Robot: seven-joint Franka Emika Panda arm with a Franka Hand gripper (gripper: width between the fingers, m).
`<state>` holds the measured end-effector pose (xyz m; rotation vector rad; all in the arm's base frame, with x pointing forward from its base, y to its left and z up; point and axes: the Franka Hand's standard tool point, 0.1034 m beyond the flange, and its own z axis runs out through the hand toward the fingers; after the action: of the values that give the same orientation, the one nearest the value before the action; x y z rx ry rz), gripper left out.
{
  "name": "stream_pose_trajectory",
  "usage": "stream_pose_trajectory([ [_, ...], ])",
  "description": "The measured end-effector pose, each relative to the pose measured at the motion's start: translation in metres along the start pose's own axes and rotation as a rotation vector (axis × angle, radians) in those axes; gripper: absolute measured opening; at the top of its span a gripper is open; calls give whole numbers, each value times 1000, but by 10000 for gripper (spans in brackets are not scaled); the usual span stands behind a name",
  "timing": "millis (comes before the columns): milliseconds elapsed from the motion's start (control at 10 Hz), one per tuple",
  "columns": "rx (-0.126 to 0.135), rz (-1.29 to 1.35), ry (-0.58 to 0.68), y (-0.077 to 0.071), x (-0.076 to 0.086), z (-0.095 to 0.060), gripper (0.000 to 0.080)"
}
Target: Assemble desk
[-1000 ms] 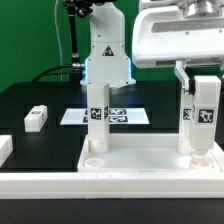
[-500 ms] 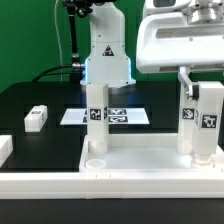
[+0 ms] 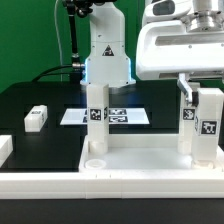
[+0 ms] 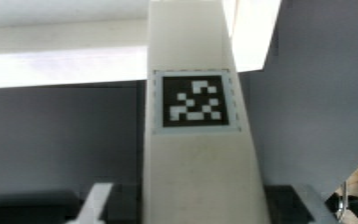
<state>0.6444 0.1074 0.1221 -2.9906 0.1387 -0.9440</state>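
The white desk top (image 3: 140, 152) lies flat at the front of the table. One white leg (image 3: 97, 125) with a black-and-white tag stands upright at its corner on the exterior view's left. My gripper (image 3: 203, 95) is shut on the upper part of a second tagged leg (image 3: 207, 135). It holds this leg upright, with its foot at the corner of the desk top on the exterior view's right. In the wrist view this leg (image 4: 197, 100) fills the middle between my fingers (image 4: 98, 203). A third leg (image 3: 35, 118) lies loose on the black table to the left.
The marker board (image 3: 125, 117) lies behind the desk top, in front of the robot base (image 3: 105, 55). Another white part (image 3: 5, 148) lies at the left edge. A white rail (image 3: 60, 185) runs along the front.
My gripper and the leg it holds have moved down a little and slightly toward the exterior view's right. The other parts have not moved.
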Motion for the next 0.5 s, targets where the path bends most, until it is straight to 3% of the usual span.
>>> stream_pose_trajectory([
  [200,-1,5,-6,0,0,-1,291],
  [300,-2,3,-6,1,0,0,393],
  [400,-3,6,-7,1,0,0,393],
  [500,-3,5,-7,1,-1,0,565],
])
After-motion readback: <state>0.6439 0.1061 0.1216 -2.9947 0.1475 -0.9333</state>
